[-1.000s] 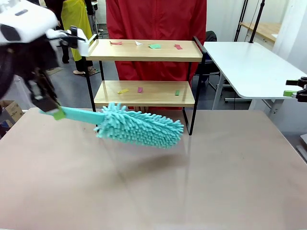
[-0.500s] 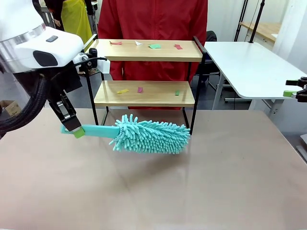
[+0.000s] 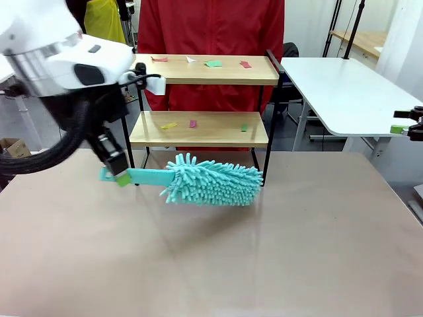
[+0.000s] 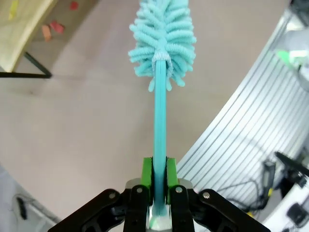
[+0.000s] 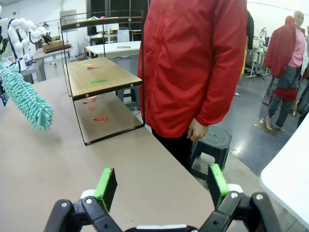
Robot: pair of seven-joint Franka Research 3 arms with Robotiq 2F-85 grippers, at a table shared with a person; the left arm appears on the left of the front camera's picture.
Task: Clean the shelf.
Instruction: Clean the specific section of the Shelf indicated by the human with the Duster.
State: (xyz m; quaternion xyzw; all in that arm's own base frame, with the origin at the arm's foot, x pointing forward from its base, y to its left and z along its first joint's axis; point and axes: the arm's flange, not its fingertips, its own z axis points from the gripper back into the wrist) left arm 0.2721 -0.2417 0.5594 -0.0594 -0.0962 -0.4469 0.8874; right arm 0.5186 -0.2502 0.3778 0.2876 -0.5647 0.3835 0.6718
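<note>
Left gripper clamped shut on the flat handle of a teal duster. Fluffy head out to the side, low over the brown table, just in front of the shelf, at its lower board. Shelf at the table's far edge, coloured paper scraps on both boards, person in red close behind. Right gripper wide apart, holding nothing, well off to the right.

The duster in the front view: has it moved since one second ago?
Yes. The duster, held in the shut left gripper, has moved to the right along the front of the shelf. Its tip now lines up with the shelf's right front leg.
</note>
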